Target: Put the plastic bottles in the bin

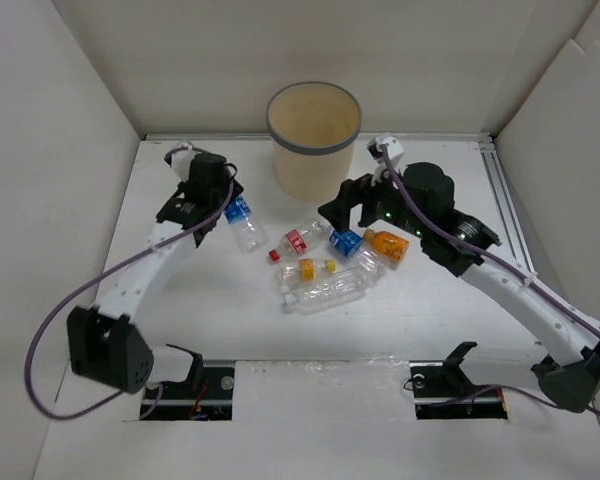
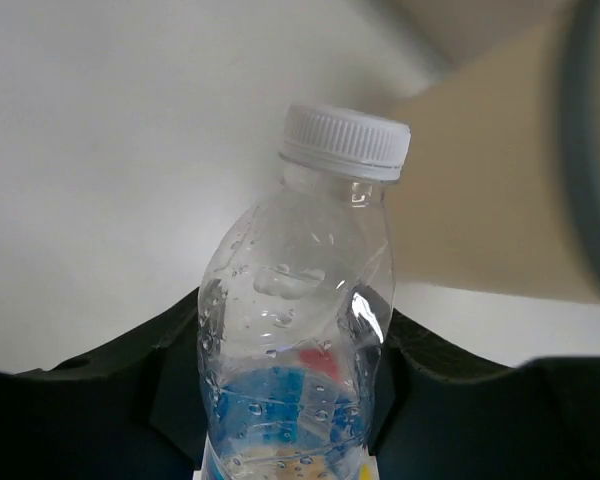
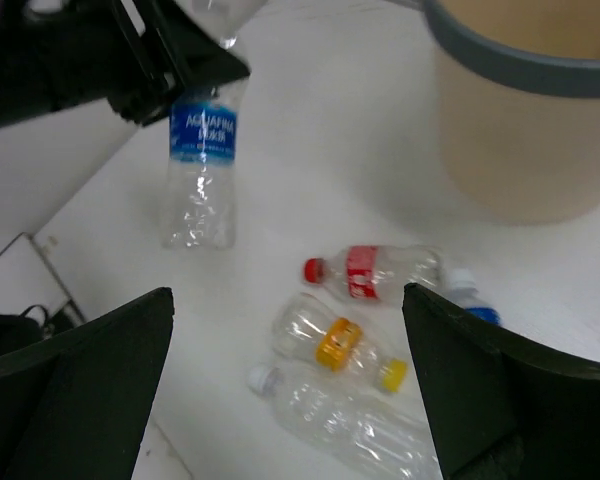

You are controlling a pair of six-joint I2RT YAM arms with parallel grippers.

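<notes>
Clamped in the left pincer (image 1: pixel 229 203), the small clear blue-labelled plastic bottle (image 1: pixel 243 225) sits left of the round beige bin (image 1: pixel 302 175); raise it fully over the bin's mouth before letting go. Right pincer (image 1: pixel 342 212) gapes empty

The white bench (image 1: pixel 180 320) carries the beige bin (image 1: pixel 310 175) upright at its far middle. In front of the bin, five plastic bottles lie on their sides in a loose cluster. The red-labelled bottle (image 1: pixel 298 240) lies nearest the bin. Just right of it is a blue-labelled bottle (image 1: pixel 347 243), then an orange bottle (image 1: pixel 387 243). Nearer the front lies a yellow-capped bottle (image 1: pixel 307 268), and the larger unlabelled bottle (image 1: pixel 330 290) lies just beside it.
</notes>
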